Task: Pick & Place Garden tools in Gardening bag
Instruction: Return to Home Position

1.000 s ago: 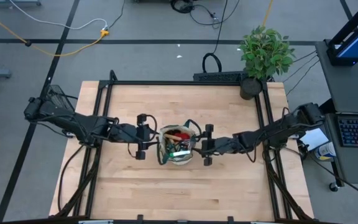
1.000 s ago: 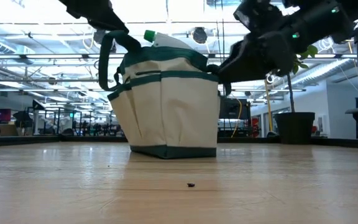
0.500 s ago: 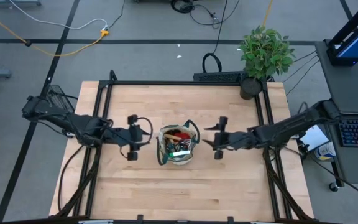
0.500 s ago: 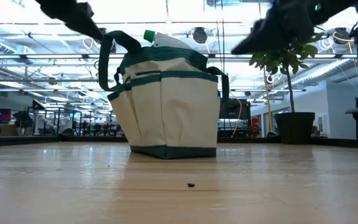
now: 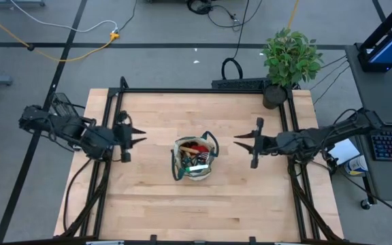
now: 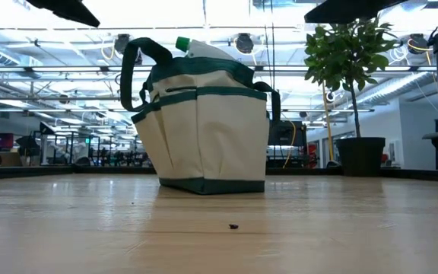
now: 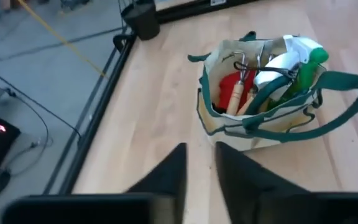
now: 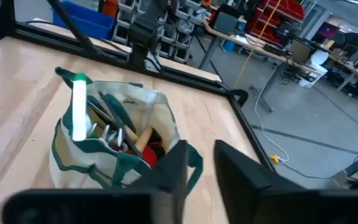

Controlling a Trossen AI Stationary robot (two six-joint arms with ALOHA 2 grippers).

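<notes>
Low down, the bag (image 6: 211, 129) hides its red item (image 7: 226, 87).

The gardening bag (image 5: 194, 159) sits dead center of the high view and is the main thing in the way, with its loop handles (image 6: 131, 72) arching up. There's bare table (image 5: 182, 211) all round it. The left gripper (image 5: 140, 137) and right gripper (image 5: 240, 140) hang well apart from it, one each side. A potted plant (image 5: 290, 58) crowds the upper right corner.

Beige, green-trimmed gardening bag (image 6: 211, 144) stands upright at the table (image 5: 250, 204) centre, garden tools (image 7: 236, 96) packed inside
</notes>
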